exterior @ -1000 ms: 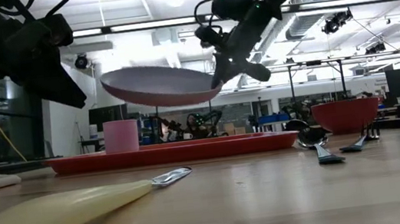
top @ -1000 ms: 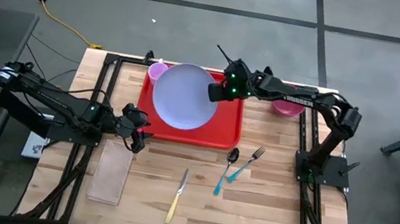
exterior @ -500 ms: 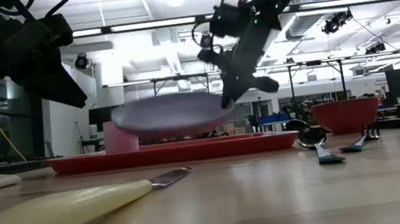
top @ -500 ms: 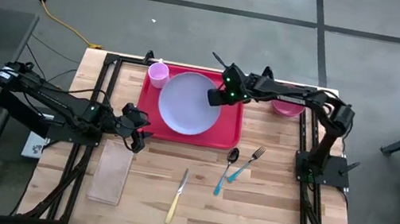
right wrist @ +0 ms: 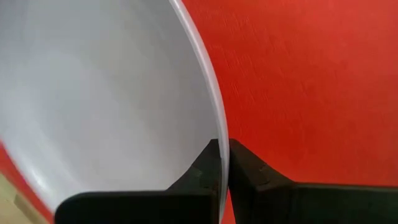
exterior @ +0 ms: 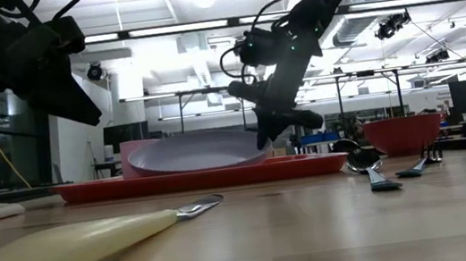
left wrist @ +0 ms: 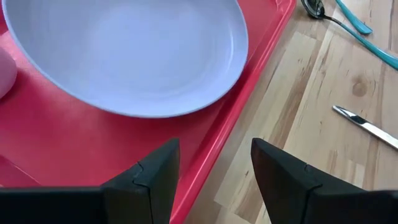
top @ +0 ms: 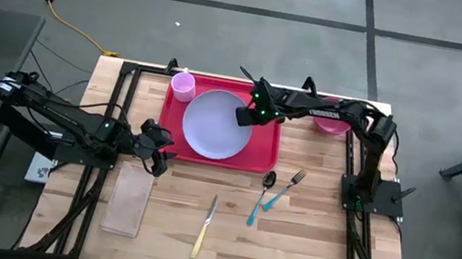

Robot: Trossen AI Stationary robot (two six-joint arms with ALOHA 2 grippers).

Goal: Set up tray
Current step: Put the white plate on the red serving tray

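The red tray lies flat at the table's far middle, and it also shows in the low view. A round lavender plate sits low over the tray, about level. My right gripper is shut on the plate's right edge. A pink cup stands upright in the tray's far left corner. My left gripper waits open just off the tray's near left corner, and its wrist view looks at the plate and the tray. My right gripper pinches the plate's rim on its right side between its two fingers, one on the upper face and one on the underside. It comes slanting down from the table's right. The plate lies about level, down on the tray or just above it.
A red bowl stands right of the tray. On the wood nearer me lie a spoon, a teal-handled fork, a yellow-handled knife and a brown folded napkin. Black frame rails border the table's left and right sides.
My right gripper has moved down and slightly toward the near edge, still shut on the plate's rim. The plate was held tilted well above the tray, and it has come down level onto or just above the tray's floor. The left arm has kept still.
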